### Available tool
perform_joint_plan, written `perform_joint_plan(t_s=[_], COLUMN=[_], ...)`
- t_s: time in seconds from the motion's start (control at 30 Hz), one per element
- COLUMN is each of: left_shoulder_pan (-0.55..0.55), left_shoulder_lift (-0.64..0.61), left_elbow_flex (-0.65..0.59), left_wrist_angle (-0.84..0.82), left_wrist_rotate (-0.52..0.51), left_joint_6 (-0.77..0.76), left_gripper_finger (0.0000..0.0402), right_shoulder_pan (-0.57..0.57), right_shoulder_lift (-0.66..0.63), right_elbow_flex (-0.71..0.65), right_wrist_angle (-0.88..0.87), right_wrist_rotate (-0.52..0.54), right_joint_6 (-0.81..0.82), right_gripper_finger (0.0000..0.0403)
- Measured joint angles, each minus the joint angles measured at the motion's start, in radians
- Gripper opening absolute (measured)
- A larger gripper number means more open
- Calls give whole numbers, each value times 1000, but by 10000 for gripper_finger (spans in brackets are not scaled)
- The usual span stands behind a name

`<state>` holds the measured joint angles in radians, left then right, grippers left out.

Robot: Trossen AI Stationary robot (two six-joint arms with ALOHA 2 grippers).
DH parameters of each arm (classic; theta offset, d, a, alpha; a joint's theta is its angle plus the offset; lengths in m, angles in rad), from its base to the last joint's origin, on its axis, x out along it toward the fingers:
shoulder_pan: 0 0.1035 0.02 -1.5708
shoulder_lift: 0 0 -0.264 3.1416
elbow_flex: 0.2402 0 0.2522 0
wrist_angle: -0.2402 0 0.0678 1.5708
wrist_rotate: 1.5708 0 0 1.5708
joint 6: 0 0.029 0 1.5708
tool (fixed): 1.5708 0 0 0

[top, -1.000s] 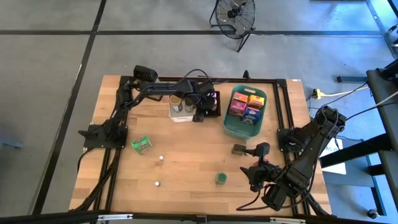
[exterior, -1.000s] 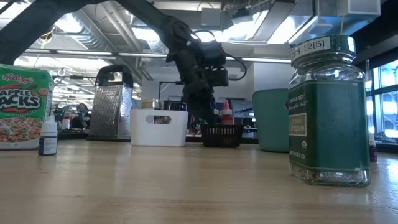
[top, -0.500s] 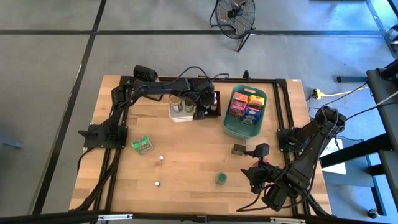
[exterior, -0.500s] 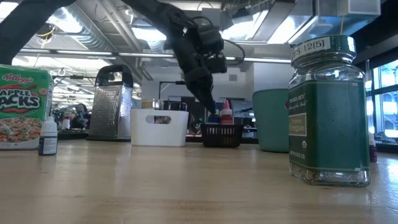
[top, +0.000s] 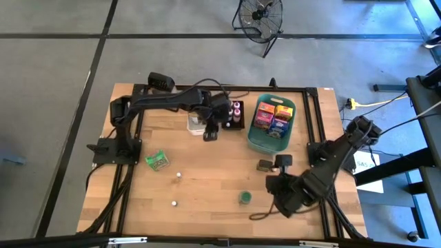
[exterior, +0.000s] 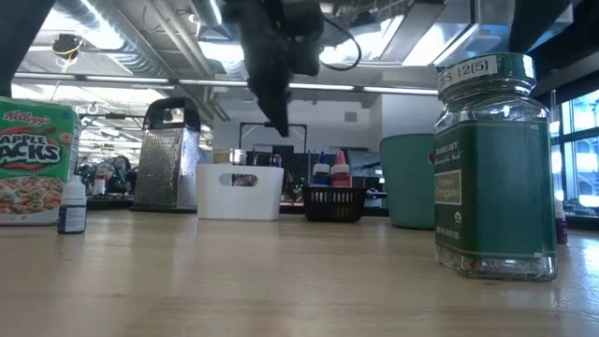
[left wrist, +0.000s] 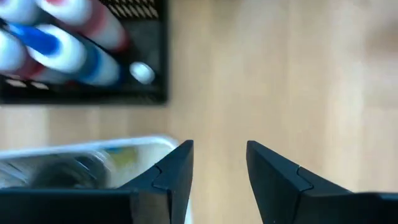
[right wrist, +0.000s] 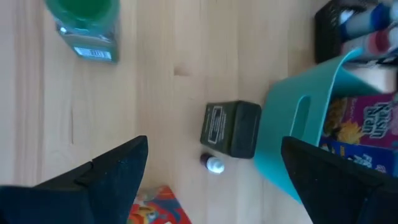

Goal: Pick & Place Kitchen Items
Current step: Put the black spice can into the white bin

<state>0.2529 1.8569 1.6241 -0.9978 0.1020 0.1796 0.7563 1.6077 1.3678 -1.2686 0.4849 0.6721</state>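
Pincer of the left arm point(top: 211, 132) hangs empty, fingers apart, beside the white bin point(top: 195, 127); right pincer point(top: 278, 165) spread wide.

A wooden table point(top: 207, 179) edged by a black frame stands on a grey floor, where a black fan point(top: 260, 17) sits beyond its far edge. On it, a white bin point(exterior: 240, 191), a black tray point(exterior: 334, 202) and a teal basket point(top: 256, 142) stand in a row; a metal box grater point(exterior: 169, 154) stands upright beside the bin in the low view.
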Motion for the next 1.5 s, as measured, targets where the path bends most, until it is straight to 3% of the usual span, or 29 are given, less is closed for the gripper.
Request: perform_joint_plan(t_s=[0.27,0.43,0.57,0.7,0.9,1.03,1.23,1.5], left_shoulder_pan=[-90,-133,-156,-175,-211,-240,-261,-287], left_shoulder_lift=[-60,-120,-205,-332,-507,-569,-572,-567], left_elbow_flex=[0,-10,-104,-294,-587,-718,-762,-768], left_wrist_angle=[-83,-75,-32,125,501,711,775,818], left_wrist_rotate=[-36,-126,-219,-258,-258,-249,-246,-246], left_joint_6=[-52,-72,-101,-125,-141,-132,-132,-133], left_gripper_finger=[145,145,145,144,142,141,141,143], right_shoulder_pan=[-118,-166,-181,-186,-189,-198,-205,-217], right_shoulder_lift=[0,-28,-75,-121,-132,-134,-163,-222], right_elbow_flex=[0,0,-39,-124,-207,-243,-293,-389], right_wrist_angle=[0,-6,31,126,246,241,203,301], right_wrist_rotate=[-164,-183,-195,-240,-244,-231,-228,-236], right_joint_6=[-150,-202,-213,-213,-209,-143,-3,27], right_gripper_finger=[369,369,369,369,369,369,369,369])
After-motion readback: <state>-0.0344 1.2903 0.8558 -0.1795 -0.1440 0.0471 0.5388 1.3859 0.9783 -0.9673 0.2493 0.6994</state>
